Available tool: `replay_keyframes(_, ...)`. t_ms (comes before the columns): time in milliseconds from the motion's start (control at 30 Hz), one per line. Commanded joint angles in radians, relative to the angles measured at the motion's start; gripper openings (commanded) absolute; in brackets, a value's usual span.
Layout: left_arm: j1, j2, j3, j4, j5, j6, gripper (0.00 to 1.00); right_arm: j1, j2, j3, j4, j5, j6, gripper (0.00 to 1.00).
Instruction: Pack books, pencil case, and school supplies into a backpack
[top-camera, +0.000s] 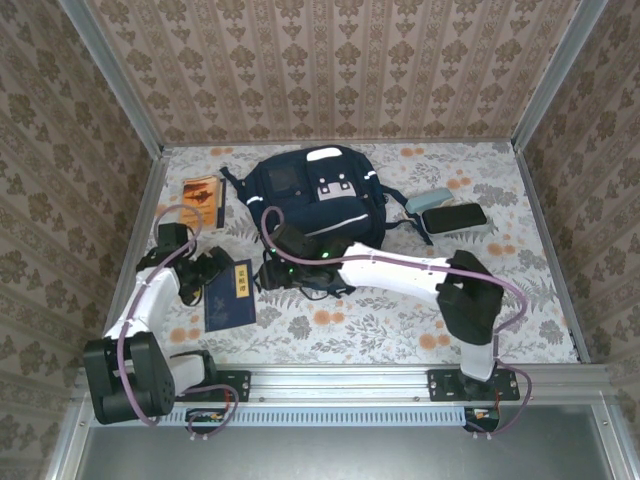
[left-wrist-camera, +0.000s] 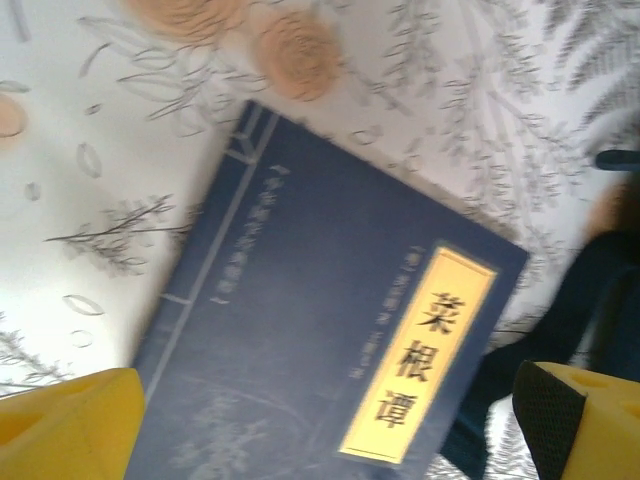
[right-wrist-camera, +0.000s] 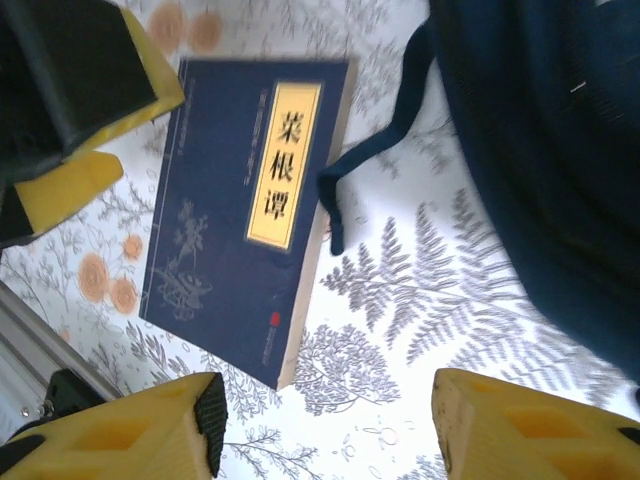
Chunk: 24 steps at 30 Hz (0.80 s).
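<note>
Right now, navy book (top-camera: 230, 295): flat on the tabletop (top-camera: 400, 330), cover up, left of centre and near the front edge, outside the backpack (top-camera: 320, 195).
Long axis: runs near-to-far and leans a little; the yellow title strip (right-wrist-camera: 285, 165) follows it.
Left jaws: wide apart and gripping nothing. From my left wrist the cover spreads between my two yellow fingers (left-wrist-camera: 70, 425), so I hang over the book. The line from finger to finger crosses its short width, slightly skewed.
Right jaws: apart, nothing held, with bare tabletop between the fingers (right-wrist-camera: 130, 430). The book lies up and to the left of them, and its near corner is just beside my left-hand finger.
Strap (right-wrist-camera: 370, 160): a dark one trails from the backpack and reaches the book's right edge, on the side my right jaws face.
Backpack position: behind and to the right of the navy book, lying with its front pocket up; I cannot tell whether its main opening is unzipped.
Orange-brown book (top-camera: 203, 195): farther back, just left of the backpack and well apart from both jaws.
Dark case (top-camera: 455, 217) and pale case (top-camera: 428, 200): side by side, to the right of the backpack.
Nearer arm: the left, as I judge it, since it is already above the cover.
What the move turns on: the book is thin and lies flush, so I expect to need an edge. The left long edge looks free, while the right one is crowded by the strap.
</note>
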Motion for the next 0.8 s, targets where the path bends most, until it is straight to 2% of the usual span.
replay_keyframes(0, 0.018, 0.026, -0.028, -0.029, -0.012, 0.051, 0.95, -0.001, 0.051, 0.038, -0.033, -0.036, 0.01, 0.56)
replay_keyframes(133, 0.017, 0.066, -0.046, -0.001, -0.004, 0.032, 0.83, -0.003, 0.092, 0.056, -0.025, -0.056, 0.005, 0.49)
replay_keyframes(233, 0.016, 0.105, -0.058, 0.01, -0.01, 0.028, 0.78, -0.005, 0.117, 0.066, -0.038, -0.066, 0.01, 0.44)
replay_keyframes(367, -0.001, 0.12, -0.079, 0.038, 0.007, 0.012, 0.7, -0.005, 0.131, 0.059, -0.036, -0.073, 0.014, 0.43)
replay_keyframes(500, -0.076, 0.107, -0.092, 0.055, 0.009, -0.023, 0.59, -0.006, 0.141, 0.06, -0.042, -0.067, 0.009, 0.41)
replay_keyframes(767, -0.214, 0.057, -0.129, 0.047, 0.01, -0.111, 0.56, -0.007, 0.181, 0.072, -0.07, -0.051, 0.0, 0.39)
